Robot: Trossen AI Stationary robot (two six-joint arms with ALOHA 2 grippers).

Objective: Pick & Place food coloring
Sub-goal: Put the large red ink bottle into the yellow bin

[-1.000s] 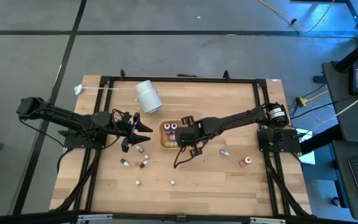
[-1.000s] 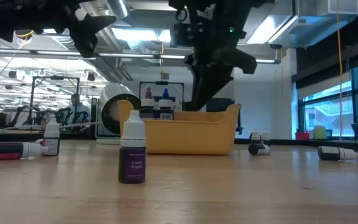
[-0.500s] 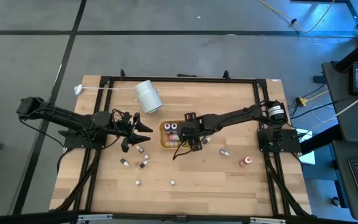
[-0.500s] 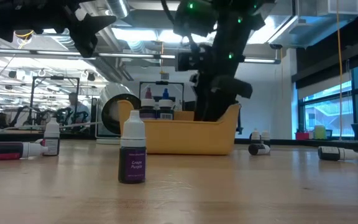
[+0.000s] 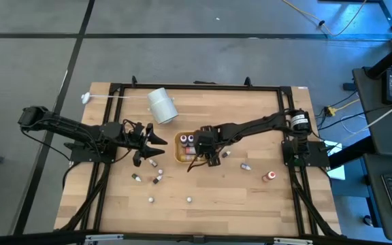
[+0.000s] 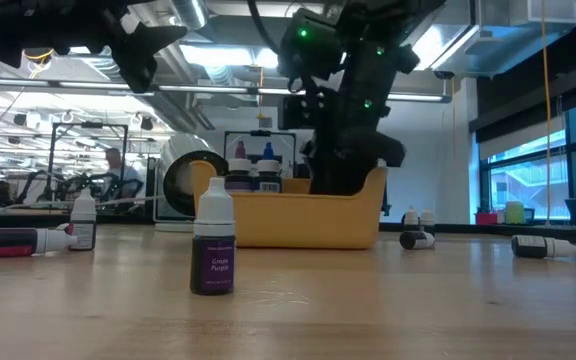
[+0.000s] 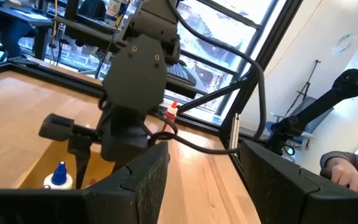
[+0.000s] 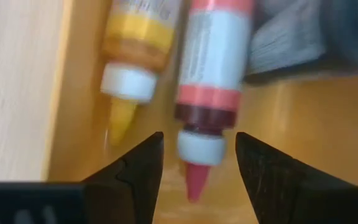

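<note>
My two arms are dark, close to black, built of slim jointed segments with boxy housings at the joints. My right arm (image 5: 250, 127) carries a silver ring with a black band near its base, at about three o'clock on the table. A black cable loops beside my right claw (image 5: 205, 152). Small green lights glow on its wrist housing. My left claw (image 5: 156, 139) ends in pointed dark fingers.

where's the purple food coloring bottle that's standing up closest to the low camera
In the low view the purple bottle stands upright on the table, in front of the left end of the orange tray; a capped bottle lies on its side farther left.
</note>
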